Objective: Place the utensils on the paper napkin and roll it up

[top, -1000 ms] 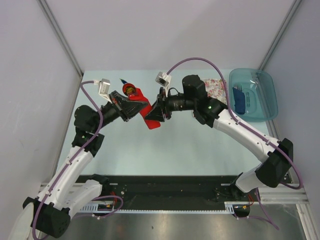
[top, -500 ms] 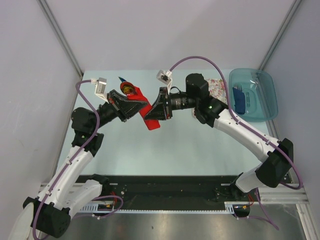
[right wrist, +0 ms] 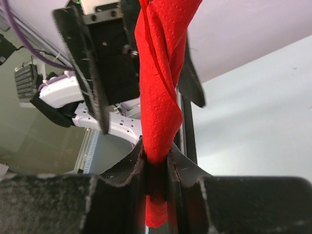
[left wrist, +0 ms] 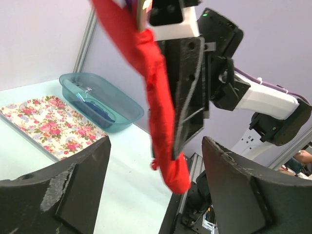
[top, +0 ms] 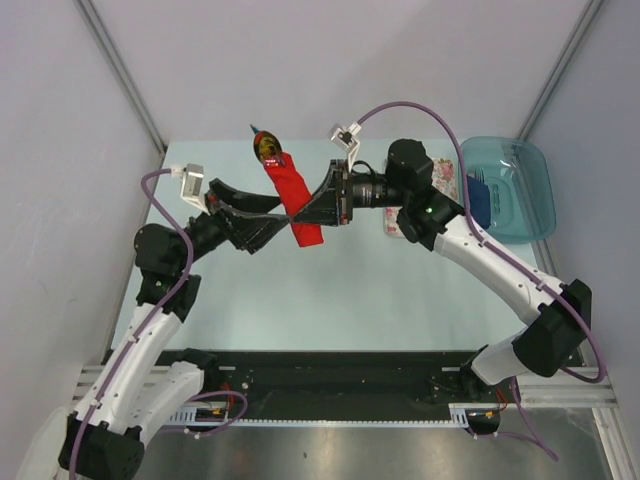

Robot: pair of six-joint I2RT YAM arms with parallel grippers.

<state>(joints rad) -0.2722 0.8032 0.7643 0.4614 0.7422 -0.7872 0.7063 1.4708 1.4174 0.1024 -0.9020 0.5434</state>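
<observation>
The right gripper has lifted the rolled paper napkin it pinches (spoon atop) — left gripper now gapes empty.

The left arm and the right arm are white with big black joints. A thin purple cable runs along each arm to a small white box just behind the hand. The fingers are black wedges with rough, scuffed grey edges. A tiny green light glows behind the left hand.

Rolled red paper napkin, gold spoon head atop, at right fingers
</observation>
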